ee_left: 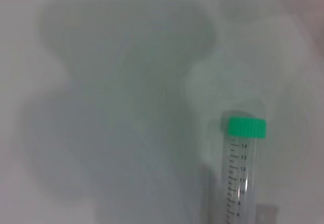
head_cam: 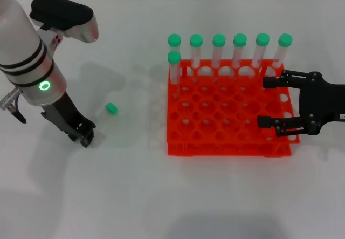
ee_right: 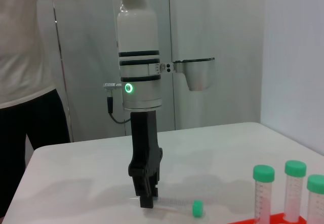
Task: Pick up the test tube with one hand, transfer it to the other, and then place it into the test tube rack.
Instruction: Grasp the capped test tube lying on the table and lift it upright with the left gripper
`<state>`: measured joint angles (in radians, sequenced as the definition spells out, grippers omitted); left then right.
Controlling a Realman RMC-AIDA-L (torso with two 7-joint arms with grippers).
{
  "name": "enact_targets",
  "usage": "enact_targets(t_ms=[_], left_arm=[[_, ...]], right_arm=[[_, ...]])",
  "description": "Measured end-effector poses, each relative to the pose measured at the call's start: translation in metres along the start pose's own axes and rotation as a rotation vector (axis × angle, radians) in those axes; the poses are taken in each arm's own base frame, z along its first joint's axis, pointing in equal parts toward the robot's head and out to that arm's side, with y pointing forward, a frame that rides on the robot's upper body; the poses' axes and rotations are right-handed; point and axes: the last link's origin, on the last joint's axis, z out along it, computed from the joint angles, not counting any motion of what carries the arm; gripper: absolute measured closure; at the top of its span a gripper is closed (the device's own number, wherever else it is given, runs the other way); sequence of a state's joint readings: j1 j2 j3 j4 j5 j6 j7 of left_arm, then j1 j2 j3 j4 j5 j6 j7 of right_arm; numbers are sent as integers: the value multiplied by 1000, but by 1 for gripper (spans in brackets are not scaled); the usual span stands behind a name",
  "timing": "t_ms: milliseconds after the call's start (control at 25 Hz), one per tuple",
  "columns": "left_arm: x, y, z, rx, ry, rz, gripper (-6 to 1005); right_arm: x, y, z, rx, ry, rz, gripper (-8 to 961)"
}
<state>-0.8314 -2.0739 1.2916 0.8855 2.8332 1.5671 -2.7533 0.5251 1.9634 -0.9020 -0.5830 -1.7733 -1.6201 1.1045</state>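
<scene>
The test tube lies flat on the white table, its green cap (head_cam: 111, 108) pointing away from my left gripper (head_cam: 85, 137). That gripper, on the green-ringed arm, is down at the table with its fingers close together around the tube's bottom end. From the right wrist view, the left gripper (ee_right: 147, 202) stands on the end of the lying tube (ee_right: 174, 204). The left wrist view shows the tube (ee_left: 245, 168) close up. My right gripper (head_cam: 272, 102) is open and empty over the right edge of the orange-red test tube rack (head_cam: 229, 142).
Several green-capped tubes (head_cam: 218, 50) stand upright in the rack's back row, and one more (head_cam: 174, 69) at its left edge. A person in a white top (ee_right: 23, 82) stands by the table's left end.
</scene>
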Motion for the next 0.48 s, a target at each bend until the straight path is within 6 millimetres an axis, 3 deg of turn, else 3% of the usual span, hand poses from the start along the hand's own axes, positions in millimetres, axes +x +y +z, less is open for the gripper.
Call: enact_targets(t_ms=[320, 480], left_arm=[[4, -1, -1, 9, 19, 10, 808], [10, -2, -18, 34, 89, 24, 808]], right_arm=[[1, 1, -3, 6, -7, 6, 90], [2, 1, -6, 11, -11, 9, 91]])
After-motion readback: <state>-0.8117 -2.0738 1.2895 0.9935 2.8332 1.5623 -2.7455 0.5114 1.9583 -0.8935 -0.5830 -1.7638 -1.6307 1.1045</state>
